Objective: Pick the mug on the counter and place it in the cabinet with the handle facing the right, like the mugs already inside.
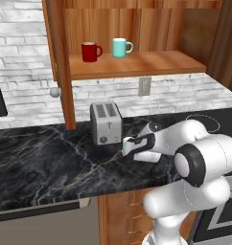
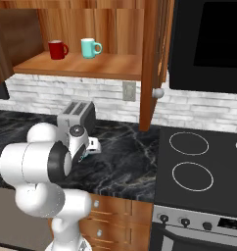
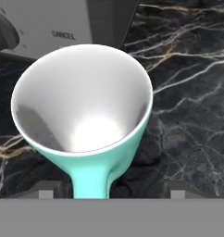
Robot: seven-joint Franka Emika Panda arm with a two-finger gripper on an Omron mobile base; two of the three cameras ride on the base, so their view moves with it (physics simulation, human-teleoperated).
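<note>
The gripper (image 3: 107, 193) sits low at the bottom of the hand view, its two finger tips (image 3: 48, 190) spread apart on either side of the mug's handle (image 3: 92, 178), which runs down between them toward the frame's bottom edge; whether the pads touch the handle cannot be told. The mug (image 3: 84, 109) takes up the centre of that view, seen from above into its white-lined bowl, and holds nothing; its teal outer wall shows along the lower rim. It stands on the counter (image 3: 192, 106), black marble with pale veins, just in front of the toaster (image 3: 53, 21) in the upper left of the frame. In the left base view the gripper (image 1: 129, 146) is at the frame's centre, low over the counter (image 1: 46, 158) and just right of the toaster (image 1: 106, 123). In the right base view the hand is at centre left beside the toaster (image 2: 77, 115). The cabinet (image 1: 137, 64) fills the top of the left base view; on its shelf stand a dark red mug (image 1: 90, 51) and a teal mug (image 1: 121, 48) side by side, apart, both handles to the frame's right. What they hold cannot be seen.
</note>
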